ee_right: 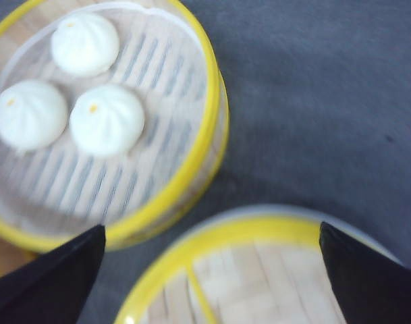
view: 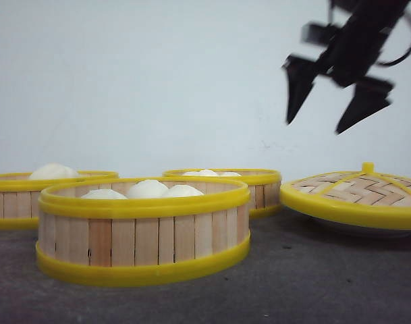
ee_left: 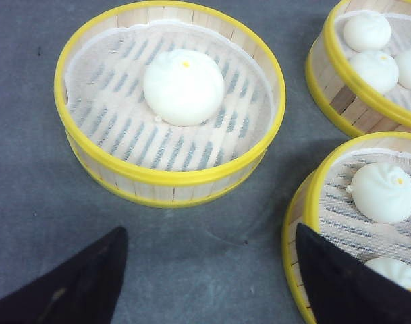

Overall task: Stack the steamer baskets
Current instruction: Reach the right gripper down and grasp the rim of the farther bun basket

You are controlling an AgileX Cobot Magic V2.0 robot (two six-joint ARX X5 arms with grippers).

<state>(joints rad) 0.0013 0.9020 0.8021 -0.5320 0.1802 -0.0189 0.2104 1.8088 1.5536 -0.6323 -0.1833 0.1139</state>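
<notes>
Holding white buns, 3 steamer baskets [view: 143,233] w/ yellow rims.

My dark grey table [view: 313,283] carries three bun-filled steamer baskets [view: 143,229] at left and centre, and a woven steamer lid with a yellow rim at right.

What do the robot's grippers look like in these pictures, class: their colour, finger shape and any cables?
The right gripper is black, with two flat, wedge-shaped fingers tapering to points, and a dark cable loops beside its body. The left gripper shows the same plain black pointed fingers. No markings are visible.
</notes>
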